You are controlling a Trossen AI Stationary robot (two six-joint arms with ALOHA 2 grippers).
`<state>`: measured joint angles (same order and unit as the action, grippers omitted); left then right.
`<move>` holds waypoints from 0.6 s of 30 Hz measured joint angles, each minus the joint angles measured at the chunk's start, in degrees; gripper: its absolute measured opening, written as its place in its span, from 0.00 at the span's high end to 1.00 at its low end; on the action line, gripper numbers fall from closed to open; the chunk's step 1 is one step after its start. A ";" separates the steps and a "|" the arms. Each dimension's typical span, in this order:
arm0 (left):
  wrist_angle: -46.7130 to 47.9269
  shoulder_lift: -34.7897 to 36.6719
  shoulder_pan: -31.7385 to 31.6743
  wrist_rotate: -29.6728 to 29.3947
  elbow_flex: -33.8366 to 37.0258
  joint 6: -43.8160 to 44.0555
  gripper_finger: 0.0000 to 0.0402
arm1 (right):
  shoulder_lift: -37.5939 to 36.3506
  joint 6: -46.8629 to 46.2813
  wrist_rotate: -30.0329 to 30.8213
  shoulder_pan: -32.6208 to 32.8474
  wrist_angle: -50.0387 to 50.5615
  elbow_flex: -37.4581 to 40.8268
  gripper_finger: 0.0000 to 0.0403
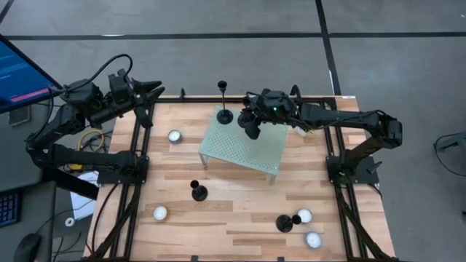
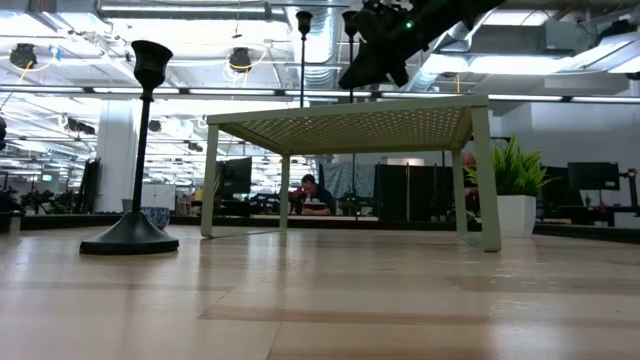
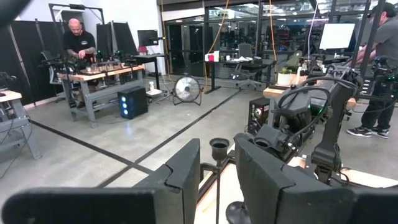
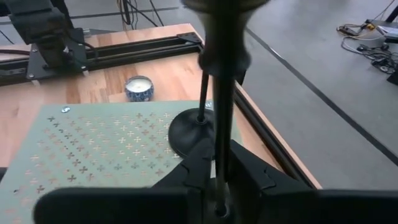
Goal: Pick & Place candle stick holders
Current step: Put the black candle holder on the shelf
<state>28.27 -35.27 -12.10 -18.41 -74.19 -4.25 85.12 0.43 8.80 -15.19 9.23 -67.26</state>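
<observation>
A pale green perforated stand [image 1: 244, 156] sits mid-table. One black candle stick holder [image 1: 225, 115] rests by its disc base [image 4: 194, 132] on the stand's far left corner. Beside it my right gripper [image 4: 219, 180] is shut on a second holder's stem, above the stand's far edge [image 1: 253, 124]. Two more holders stand on the wood by their bases, one near the middle [image 1: 198, 191] and one at the near right [image 1: 284, 223]. My left gripper [image 1: 151, 93] waits raised over the far left corner, open, with nothing between its fingers [image 3: 217, 180]. My right gripper pinches the holder's thin stem [image 4: 219, 146] between its two fingers, well below the top cup [image 4: 217, 5]. The fingers come from the table's right, slanting down, and lie across the stem. The holder stands upright. The gripper hides its base, so whether it rests on the stand cannot be told.
Small white tealights lie on the wood at the far left [image 1: 175, 136], near left [image 1: 159, 213] and near right [image 1: 303, 216], [image 1: 313, 239]. Black frame rails [image 1: 138, 182] run along both table sides. People work at benches in the room beyond.
</observation>
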 joint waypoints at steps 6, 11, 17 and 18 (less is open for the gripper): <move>0.00 0.00 -0.01 0.00 0.00 0.01 0.75 | -1.18 -0.12 0.03 0.08 0.68 -0.01 0.76; 0.00 0.00 0.00 0.00 0.00 0.02 0.75 | -1.55 -0.46 0.09 -0.01 1.23 -0.01 0.63; 0.00 0.00 0.00 0.00 0.01 0.03 0.75 | -1.53 -1.28 0.09 0.05 1.30 0.02 0.53; 0.00 0.00 -0.02 0.00 0.00 0.08 0.75 | -1.53 -1.50 0.11 0.05 1.27 0.02 0.52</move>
<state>28.27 -35.27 -12.12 -18.41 -74.19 -4.17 83.59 -1.08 8.91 -15.14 10.50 -67.24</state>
